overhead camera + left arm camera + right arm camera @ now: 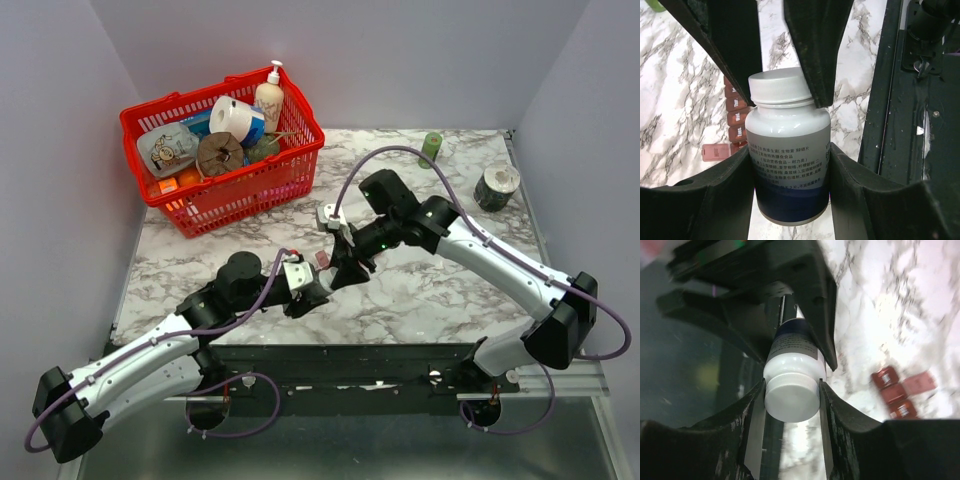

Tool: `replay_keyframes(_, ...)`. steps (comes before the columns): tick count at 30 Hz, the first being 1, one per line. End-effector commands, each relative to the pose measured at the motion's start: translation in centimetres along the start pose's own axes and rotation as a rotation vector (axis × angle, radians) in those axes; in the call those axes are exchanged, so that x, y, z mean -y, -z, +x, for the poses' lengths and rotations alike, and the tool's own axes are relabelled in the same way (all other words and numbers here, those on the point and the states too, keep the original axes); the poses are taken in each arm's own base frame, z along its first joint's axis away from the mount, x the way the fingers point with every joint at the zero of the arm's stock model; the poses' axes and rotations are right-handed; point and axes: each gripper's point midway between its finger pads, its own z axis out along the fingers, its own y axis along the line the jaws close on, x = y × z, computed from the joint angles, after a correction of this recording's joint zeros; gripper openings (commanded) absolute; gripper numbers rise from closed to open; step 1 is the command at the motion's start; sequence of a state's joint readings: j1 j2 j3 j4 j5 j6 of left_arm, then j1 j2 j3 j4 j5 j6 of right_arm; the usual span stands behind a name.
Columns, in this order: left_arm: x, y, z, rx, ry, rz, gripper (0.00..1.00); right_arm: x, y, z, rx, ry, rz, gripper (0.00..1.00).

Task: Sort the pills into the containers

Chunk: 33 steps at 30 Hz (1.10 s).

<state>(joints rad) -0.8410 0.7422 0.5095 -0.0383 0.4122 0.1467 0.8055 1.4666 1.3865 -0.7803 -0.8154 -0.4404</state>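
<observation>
A white pill bottle (790,165) with a blue band and a white cap (777,87) is held in the air between both grippers. My left gripper (790,160) is shut on the bottle's body. My right gripper (791,390) is shut on the cap (791,397). In the top view the two grippers, left (312,290) and right (345,272), meet near the table's middle front and hide the bottle. The containers, a dark red-brown compartment strip (735,117), lie on the marble just beside the bottle, with one lid flipped open. The strip also shows in the right wrist view (895,392).
A red mesh basket (180,205) full of household items stands at the back left. A slim green bottle (431,148) and a round tin (497,186) stand at the back right. The table's black front rail (900,100) runs along the marble's front edge.
</observation>
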Motion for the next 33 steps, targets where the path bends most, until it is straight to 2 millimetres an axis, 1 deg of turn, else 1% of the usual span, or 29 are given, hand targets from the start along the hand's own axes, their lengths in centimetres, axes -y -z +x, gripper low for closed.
replay_keyframes(1,1.7,-0.2,0.9,-0.025,-0.041,0.111,0.0,-3.5,0.8,-1.3,0.091,0.508,-0.196,0.17)
replay_keyframes(2,1.7,-0.3,1.1,-0.033,-0.041,0.116,0.0,-3.0,0.5,-1.3,0.089,0.596,-0.209,0.17)
replay_keyframes(4,1.9,-0.3,1.2,-0.038,-0.041,0.127,0.0,-2.4,-0.1,-0.6,0.074,0.67,-0.226,0.18)
replay_keyframes(5,1.9,-0.3,1.2,-0.04,-0.042,0.126,0.0,-2.2,-0.3,-0.8,0.08,0.737,-0.23,0.19)
replay_keyframes(6,1.9,-0.3,1.3,-0.044,-0.043,0.127,0.0,-2.0,-0.3,-0.6,0.069,0.738,-0.233,0.19)
replay_keyframes(10,1.8,-0.1,1.8,-0.053,-0.048,0.118,0.0,-0.1,-0.2,-0.2,0.0,0.796,-0.166,0.22)
replay_keyframes(12,1.8,-0.1,1.8,-0.045,-0.052,0.116,0.0,0.1,-0.1,0.0,-0.018,0.825,-0.155,0.22)
replay_keyframes(14,1.9,-0.2,1.9,-0.044,-0.047,0.119,0.0,0.0,-0.1,-0.1,-0.008,0.816,-0.151,0.24)
replay_keyframes(16,1.8,-0.3,1.7,-0.036,-0.046,0.114,0.0,-0.6,-0.4,-0.3,0.032,0.784,-0.178,0.26)
replay_keyframes(19,1.4,-0.3,0.8,-0.004,-0.049,0.095,0.0,-1.3,-0.8,-0.8,0.079,0.705,-0.203,0.28)
replay_keyframes(21,1.2,-0.2,-0.2,0.031,-0.048,0.081,0.0,-1.4,-1.0,-0.8,0.095,0.653,-0.199,0.29)
replay_keyframes(22,1.2,-0.1,-0.2,0.034,-0.041,0.075,0.0,-1.5,-1.0,-0.9,0.101,0.641,-0.196,0.29)
replay_keyframes(23,1.2,0.1,-0.4,0.042,-0.029,0.069,0.0,-1.4,-0.9,-0.9,0.103,0.629,-0.19,0.31)
replay_keyframes(24,1.1,0.1,-1.3,0.08,-0.037,0.061,0.0,-1.5,-1.0,-0.8,0.102,0.605,-0.186,0.34)
replay_keyframes(27,1.1,0.2,-1.8,0.113,-0.019,0.053,0.0,-1.5,-0.9,-0.6,0.098,0.553,-0.177,0.52)
replay_keyframes(28,1.1,0.2,-1.9,0.117,-0.014,0.05,0.0,-1.7,-0.8,-0.7,0.099,0.543,-0.176,0.62)
replay_keyframes(29,1.0,0.2,-1.8,0.115,-0.01,0.047,0.0,-1.8,-0.7,-0.8,0.1,0.531,-0.174,0.66)
replay_keyframes(30,1.0,0.1,-1.7,0.112,-0.006,0.046,0.0,-2.0,-0.5,-1.1,0.102,0.496,-0.171,0.7)
replay_keyframes(31,1.0,0.2,-1.7,0.11,-0.007,0.044,0.0,-2.1,-0.2,-1.4,0.105,0.483,-0.164,0.77)
replay_keyframes(32,1.0,0.1,-1.6,0.106,-0.003,0.044,0.0,-2.0,0.1,-2.0,0.112,0.467,-0.152,0.8)
replay_keyframes(33,1.0,0.2,-1.5,0.102,-0.002,0.043,0.0,-2.1,0.3,-2.6,0.121,0.411,-0.141,0.84)
